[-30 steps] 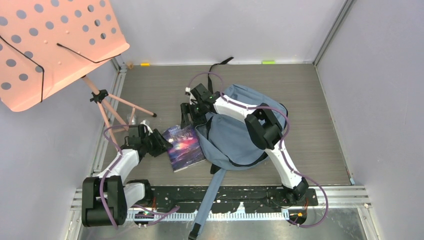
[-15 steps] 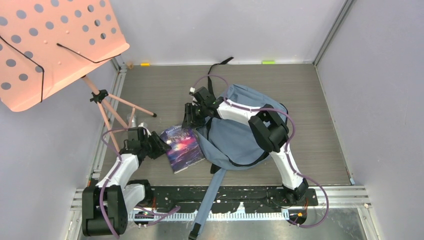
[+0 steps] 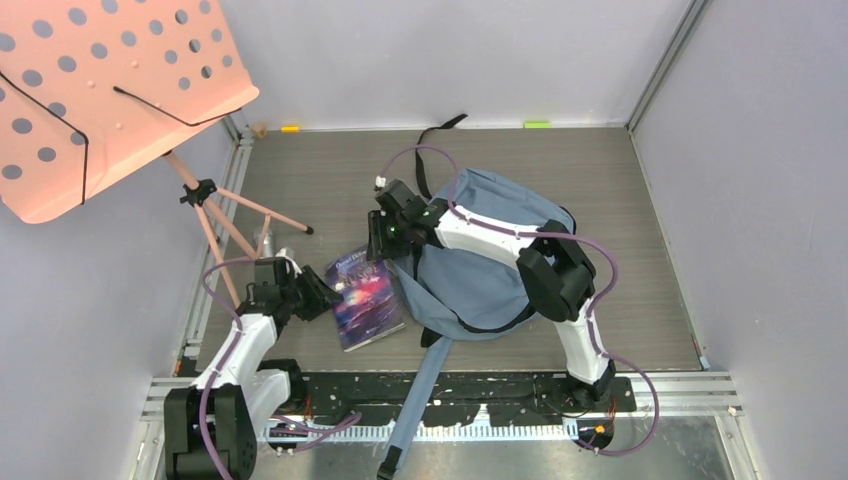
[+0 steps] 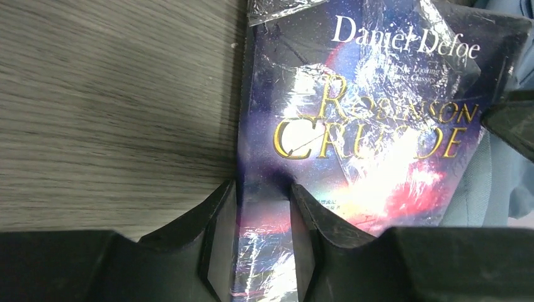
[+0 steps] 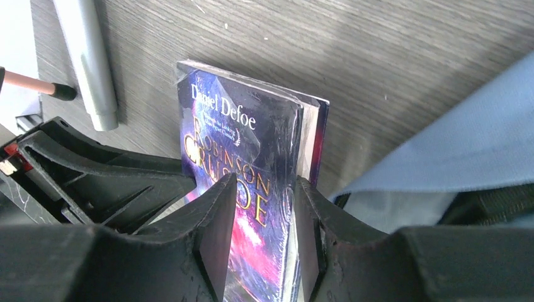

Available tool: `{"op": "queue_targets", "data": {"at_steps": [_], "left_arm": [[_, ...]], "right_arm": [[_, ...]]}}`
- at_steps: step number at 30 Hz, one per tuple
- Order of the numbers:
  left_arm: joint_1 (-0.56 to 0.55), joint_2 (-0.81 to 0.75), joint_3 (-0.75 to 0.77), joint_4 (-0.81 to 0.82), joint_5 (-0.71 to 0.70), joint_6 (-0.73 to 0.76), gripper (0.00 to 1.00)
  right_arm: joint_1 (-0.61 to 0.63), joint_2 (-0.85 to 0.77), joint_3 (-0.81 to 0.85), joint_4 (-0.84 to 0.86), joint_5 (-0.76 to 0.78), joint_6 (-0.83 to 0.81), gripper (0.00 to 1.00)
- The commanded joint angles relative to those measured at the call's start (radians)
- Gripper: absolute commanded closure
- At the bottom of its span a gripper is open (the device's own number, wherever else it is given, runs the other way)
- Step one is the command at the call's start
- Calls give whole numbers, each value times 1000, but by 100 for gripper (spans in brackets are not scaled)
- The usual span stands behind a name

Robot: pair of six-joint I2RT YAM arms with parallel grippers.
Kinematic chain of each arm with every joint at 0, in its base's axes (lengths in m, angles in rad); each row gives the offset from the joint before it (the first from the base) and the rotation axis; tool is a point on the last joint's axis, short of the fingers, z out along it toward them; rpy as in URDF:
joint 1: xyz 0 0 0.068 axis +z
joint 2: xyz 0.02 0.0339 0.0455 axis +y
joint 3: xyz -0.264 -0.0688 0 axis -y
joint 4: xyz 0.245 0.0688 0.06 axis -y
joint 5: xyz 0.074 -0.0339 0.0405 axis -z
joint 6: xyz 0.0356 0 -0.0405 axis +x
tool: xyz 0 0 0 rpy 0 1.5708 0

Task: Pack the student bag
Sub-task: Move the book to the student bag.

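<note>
**Colours and Patterns in View**

The student bag (image 3: 460,288) is coloured grey-blue. The book (image 3: 365,298) is covered in dark blue and purple, lettered in gold and flushed with pink. The music stand (image 3: 100,95) is painted salmon and dotted with holes. The table (image 3: 330,170) is grained grey.

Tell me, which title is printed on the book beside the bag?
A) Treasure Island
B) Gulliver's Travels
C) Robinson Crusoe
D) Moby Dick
C: in the left wrist view, the cover of the book reads Robinson Crusoe in gold letters under the name Daniel Defoe.
</note>
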Motion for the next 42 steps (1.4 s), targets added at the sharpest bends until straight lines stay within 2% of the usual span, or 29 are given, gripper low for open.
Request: {"op": "queue_targets", "data": {"at_steps": [1,3,14,22,25,27,29,31,33,39,42], "left_arm": [[-22,-3,-30,97,83,3,67],[-42,-15,-41,122,90,-12,67],[-307,-25,-48,268,-43,-142,67],[-535,199,0,479,-146,-227,67],[-567,281,25,504,-162,-236,67],[-570,308,22,534,-164,-246,68],[-572,328,21,546,-166,-248,68],[-573,347,19,553,-167,-249,69],[-574,362,16,570,-168,-251,69],[-582,396,18,594,-166,-258,70],[-586,410,19,602,-165,-261,70]], "right_arm": [[151,-137,11,-64,-62,58,74],[159,-153,2,-87,-11,61,74],[171,-266,-61,-159,172,50,74],[160,-359,-171,-186,291,31,73],[142,-395,-212,-186,309,31,70],[130,-424,-241,-187,315,27,67],[121,-458,-271,-185,323,22,58],[111,-497,-298,-185,329,11,42],[97,-536,-326,-181,327,0,32],[30,-636,-417,-160,274,-18,18],[-18,-684,-489,-142,230,-3,15]]}}
